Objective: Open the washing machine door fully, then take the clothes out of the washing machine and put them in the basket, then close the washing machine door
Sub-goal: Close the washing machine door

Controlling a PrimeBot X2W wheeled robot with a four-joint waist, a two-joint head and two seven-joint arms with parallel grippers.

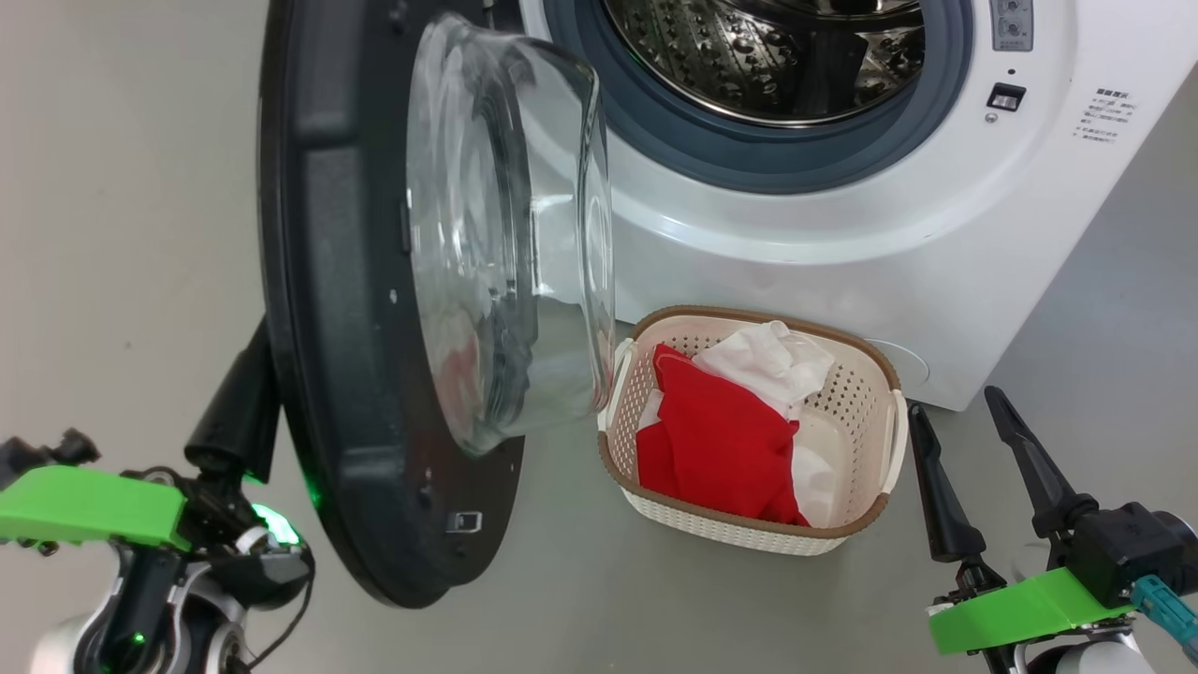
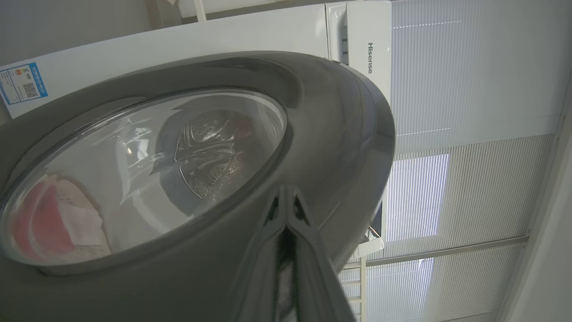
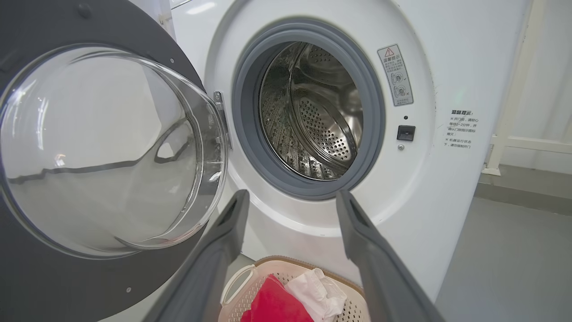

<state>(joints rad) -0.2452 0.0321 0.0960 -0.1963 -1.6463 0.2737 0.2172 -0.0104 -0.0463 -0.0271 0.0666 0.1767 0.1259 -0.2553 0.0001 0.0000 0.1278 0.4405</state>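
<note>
While the washing machine door stands open, the left gripper, fingers pressed together, has its tips at the door's glossy outer rim; the right gripper hangs spread wide just right of the basket holding the clothes

**Closed tool at the door's rim**

The left tool, fingers pressed together, has its tips at the glossy dark rim of the washing machine door. Its glass shows the steel drum and blurred red and white clothes. The white washing machine stands beyond.
</note>
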